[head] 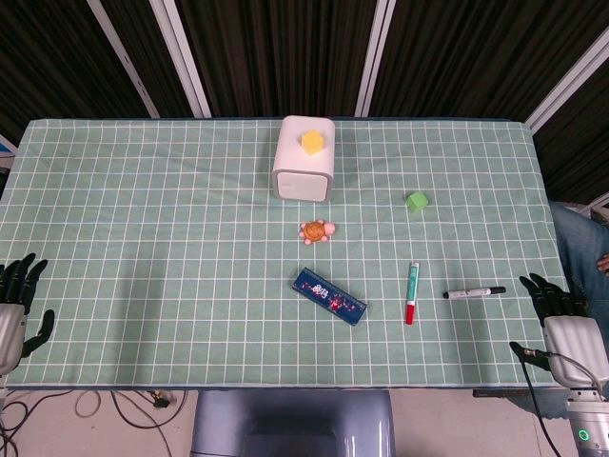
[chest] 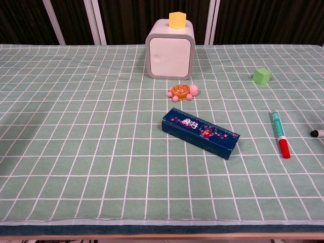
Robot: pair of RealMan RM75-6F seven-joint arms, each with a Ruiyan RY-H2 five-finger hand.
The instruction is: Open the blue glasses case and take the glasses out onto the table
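1. A table [head: 143, 238] covered by a pale green cloth with a white grid fills both views, one from above and one from chest height.
2. The blue glasses case [chest: 200, 132] lies near the middle of the table, closer to the front edge than the other central objects. It is a long, narrow box with a printed pattern on its top, set at a slant, with its right end nearer the front edge. Its lid is closed, so what is inside cannot be seen.
3. Just behind the case sits a small toy turtle [chest: 182, 91] with an orange shell and pink body, apart from the case.
4. Behind the turtle stands a white cabinet [chest: 169, 55], a rounded cube with its front door closed; its contents are hidden. A yellow block [chest: 176, 19] rests on its top.
5. To the right, well apart from the case, a green cube [chest: 261, 76] sits alone on the cloth.
6. Right of the case lies a marker [chest: 279, 132] with a green body and red cap, its cap pointing toward the front edge. Further right lies a black marker [head: 474, 292], only its tip showing in the chest view.
7. The left hand [head: 17, 307] hovers above the table's left front edge, fingers spread and holding nothing.
8. The right hand [head: 559, 319] hovers above the right front edge, fingers likewise apart and empty, near the black marker but not touching it.
9. Both hands are well away from the case.
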